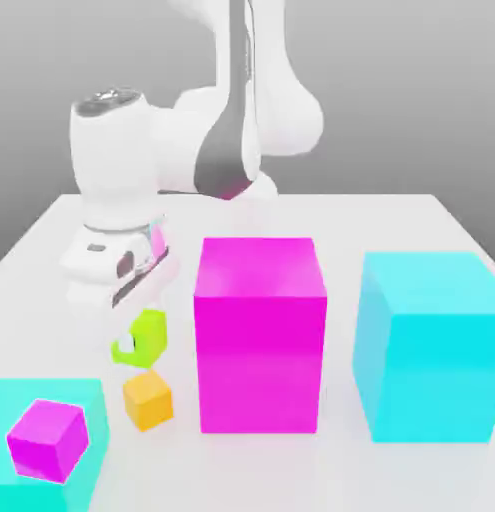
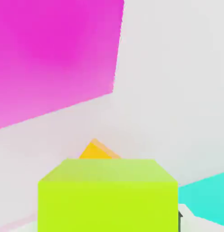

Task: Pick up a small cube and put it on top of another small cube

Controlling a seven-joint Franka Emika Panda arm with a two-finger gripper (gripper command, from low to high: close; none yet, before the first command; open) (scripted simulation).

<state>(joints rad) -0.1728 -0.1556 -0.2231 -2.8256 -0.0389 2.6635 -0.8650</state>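
The small cube (image 1: 141, 338) is lime-green and tilted, and it hangs under the white hand at the exterior view's left. My gripper (image 1: 139, 328) is shut on it. In the hand view this small cube (image 2: 108, 195) sits very close to the camera. The other small cube (image 1: 148, 399) is orange-yellow and rests on the white table just below and in front of the green one. One corner of it (image 2: 97, 152) peeks out past the green cube in the hand view. The two cubes are close together but apart.
A big magenta block (image 1: 259, 335) stands right of the cubes, and a big cyan block (image 1: 431, 345) stands further right. At the lower left, another cyan block (image 1: 86, 400) carries a small magenta cube (image 1: 48, 438). The white table (image 1: 391, 215) stretches behind.
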